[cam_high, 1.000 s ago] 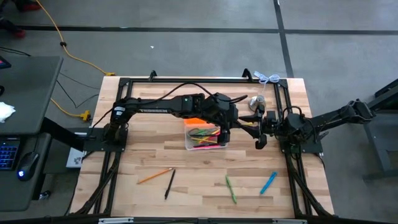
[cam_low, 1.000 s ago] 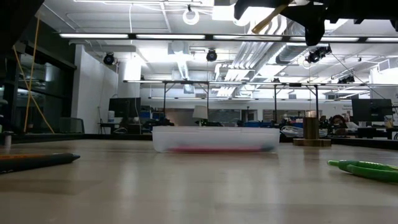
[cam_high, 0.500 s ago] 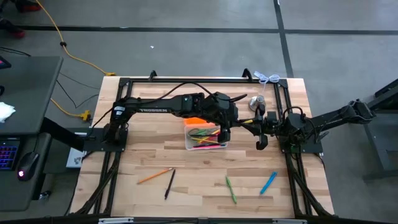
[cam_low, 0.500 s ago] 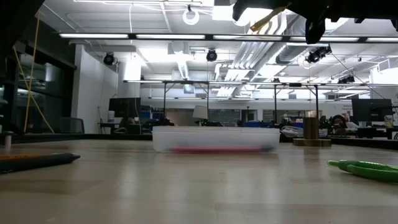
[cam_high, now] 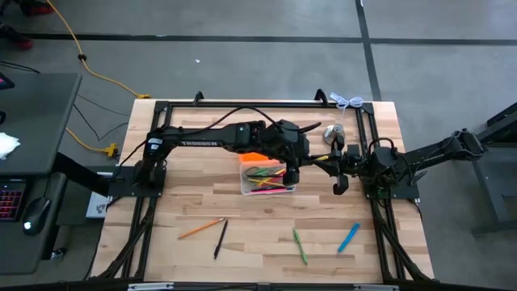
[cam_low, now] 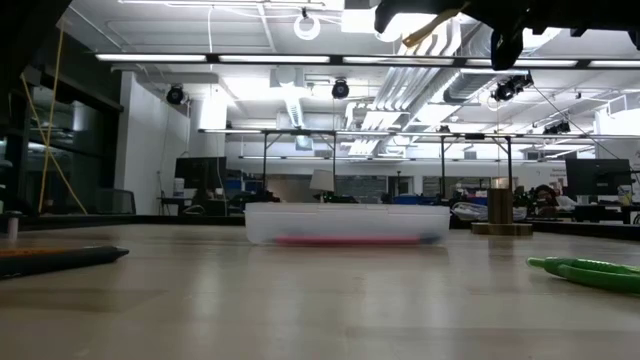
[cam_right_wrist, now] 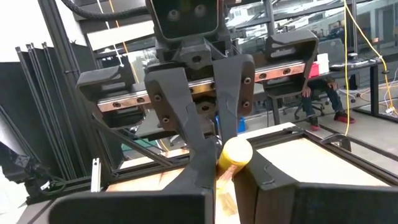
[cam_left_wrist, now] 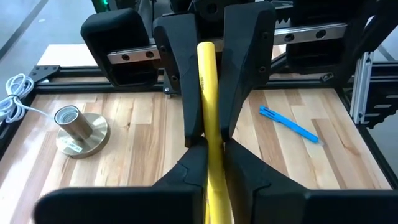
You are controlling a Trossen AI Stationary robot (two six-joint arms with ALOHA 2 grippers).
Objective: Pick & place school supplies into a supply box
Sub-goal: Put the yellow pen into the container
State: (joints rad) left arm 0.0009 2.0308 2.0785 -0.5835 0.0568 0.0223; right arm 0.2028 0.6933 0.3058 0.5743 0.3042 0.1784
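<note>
The yellow pencil (cam_left_wrist: 209,118) is clamped by both the left gripper (cam_high: 291,168) and the right gripper (cam_high: 335,166); if neither is released, it may be snapped or dropped right of the supply box (cam_high: 266,178).

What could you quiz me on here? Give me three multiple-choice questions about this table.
1. Where does the blue marker lie?
A. In the supply box
B. On the bare table, on the right arm's side
C. In a gripper

2. What colour is the pencil that the right gripper clamps?
A. Yellow
B. Pink
C. Black

3. How does the supply box stand?
A. Lid shut
B. Lid open, pens inside
C. Lid open, empty

Answers:
1 B: the blue marker lies on the table, apart from the box.
2 A: the right gripper is shut on a yellow pencil, facing the left gripper.
3 B: the supply box has its orange lid swung back, and coloured pens show inside.
</note>
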